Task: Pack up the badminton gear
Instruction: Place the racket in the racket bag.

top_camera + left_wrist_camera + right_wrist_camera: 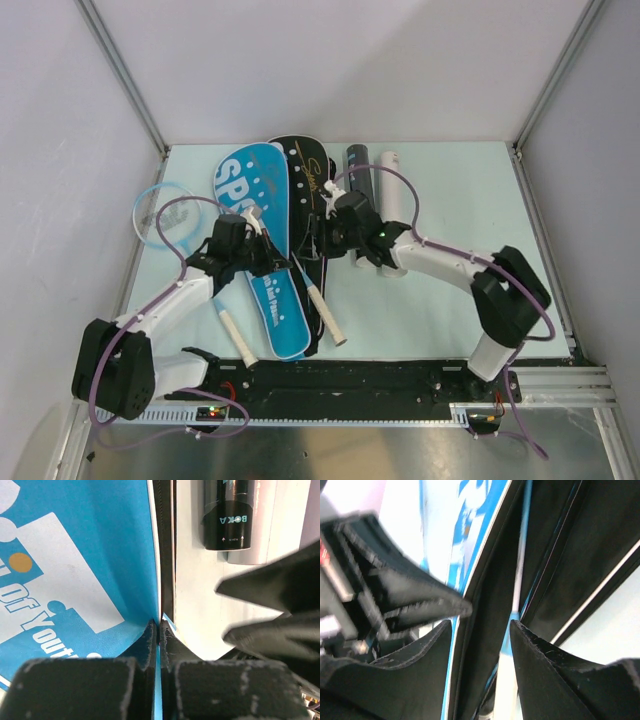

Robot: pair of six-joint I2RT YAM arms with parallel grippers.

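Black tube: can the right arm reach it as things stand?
Probably yes. The right gripper, jaws apart above the black cover, sits just beside the black tube, whose far end lies bare; the arm's own wrist overhangs its near end.

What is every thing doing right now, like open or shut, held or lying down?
Blue cover: lying down, edge pinched.
Black cover: lying down next to the blue one.
Left end effector: shut on the blue cover's edge.
Right end effector: open, above the black cover.
Black tube: lying down.
White tube: lying down beside it.
Left racket: lying uncovered.
Middle racket: lying down, head hidden.
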